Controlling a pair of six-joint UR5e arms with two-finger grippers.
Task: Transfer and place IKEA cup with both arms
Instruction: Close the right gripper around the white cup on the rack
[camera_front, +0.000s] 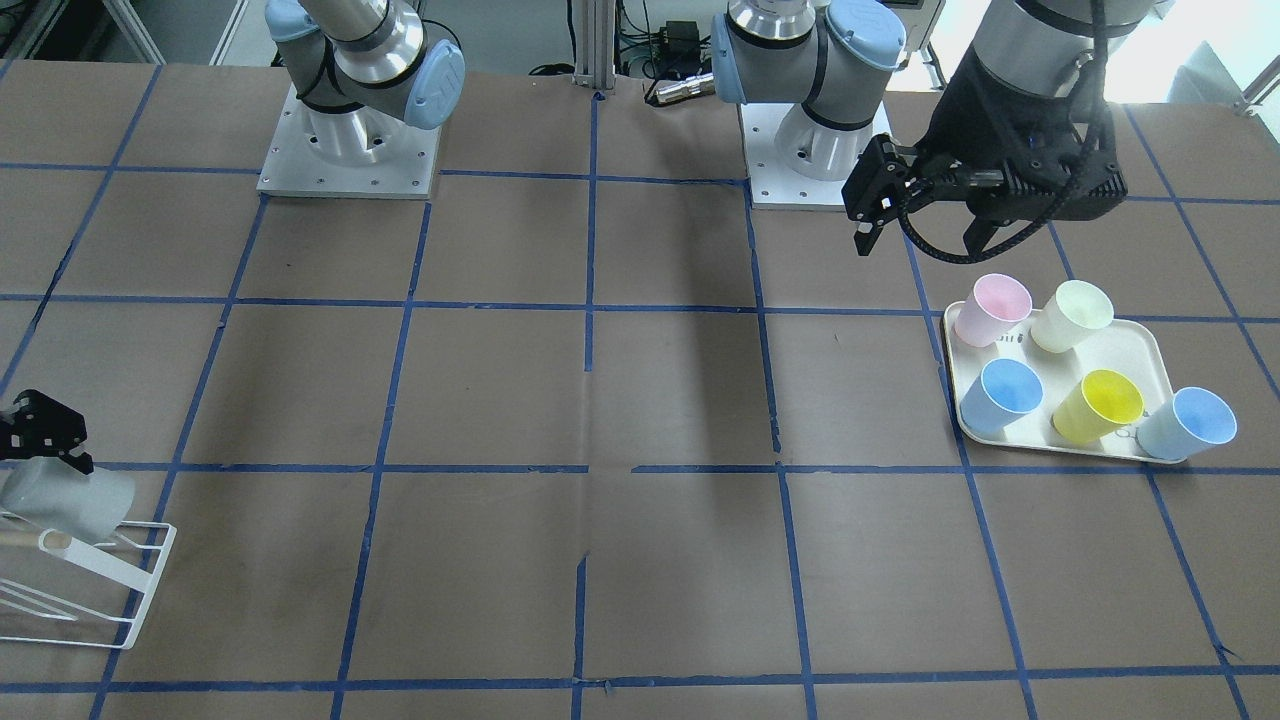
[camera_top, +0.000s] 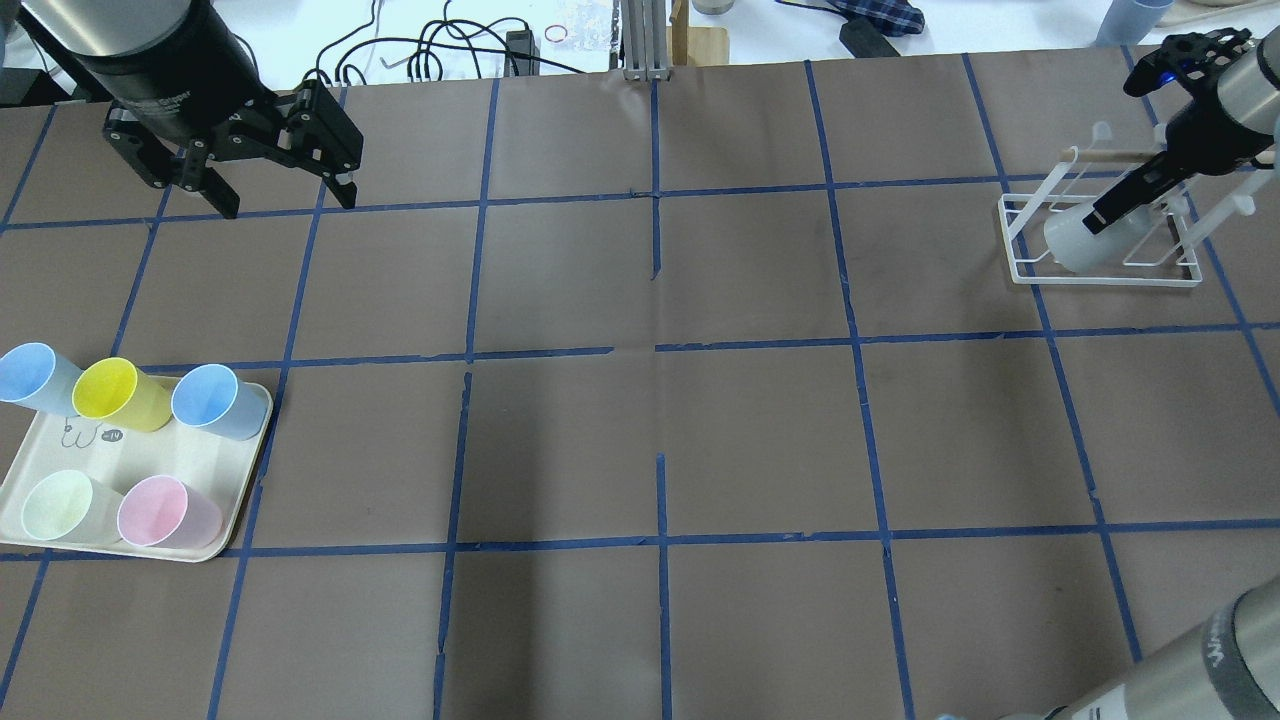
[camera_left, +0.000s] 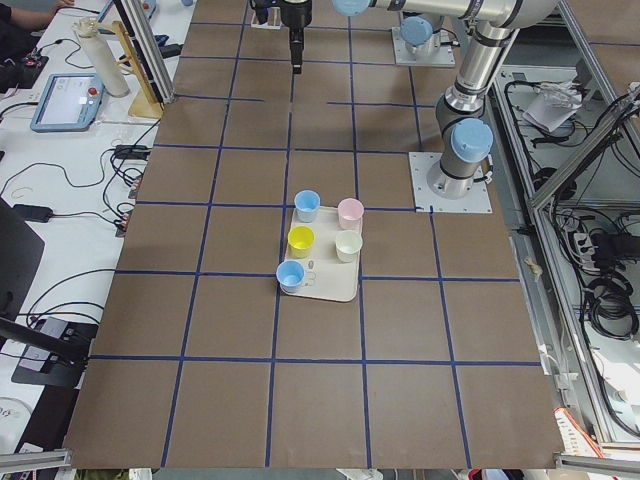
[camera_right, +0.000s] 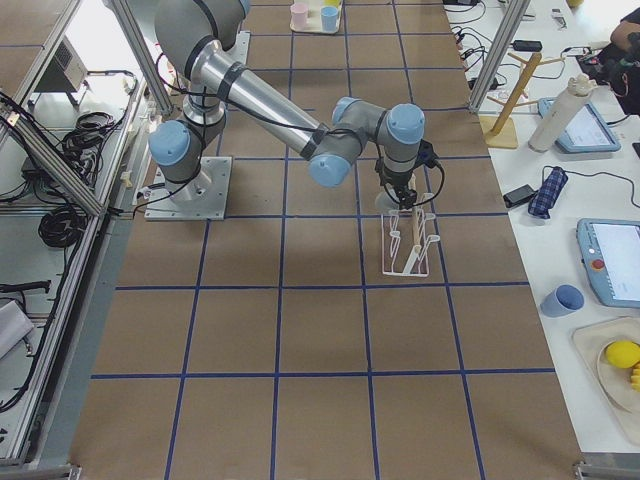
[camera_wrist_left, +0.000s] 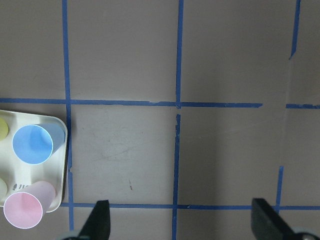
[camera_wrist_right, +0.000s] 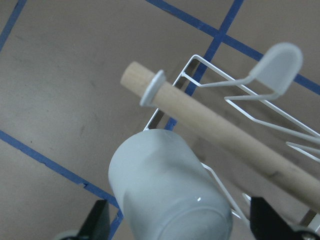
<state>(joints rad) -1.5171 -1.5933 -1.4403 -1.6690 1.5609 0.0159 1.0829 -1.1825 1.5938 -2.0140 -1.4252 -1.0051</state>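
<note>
Left gripper (camera_top: 288, 205): fingers apart, nothing between them, tray (camera_top: 190, 455) of pastel cups off to one side. Right gripper (camera_wrist_right: 182, 220): fingers apart, IKEA cup (camera_wrist_right: 165, 185) between them on the wire rack (camera_top: 1100, 281), unclamped. Either pick not started or place done; can't tell which.

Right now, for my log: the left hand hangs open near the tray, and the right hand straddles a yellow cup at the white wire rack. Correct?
The right hand straddles a grey cup, not a yellow one, at the white wire rack, as the right wrist view shows; the yellow cup stands on the tray. The left hand does hang open near it.
</note>
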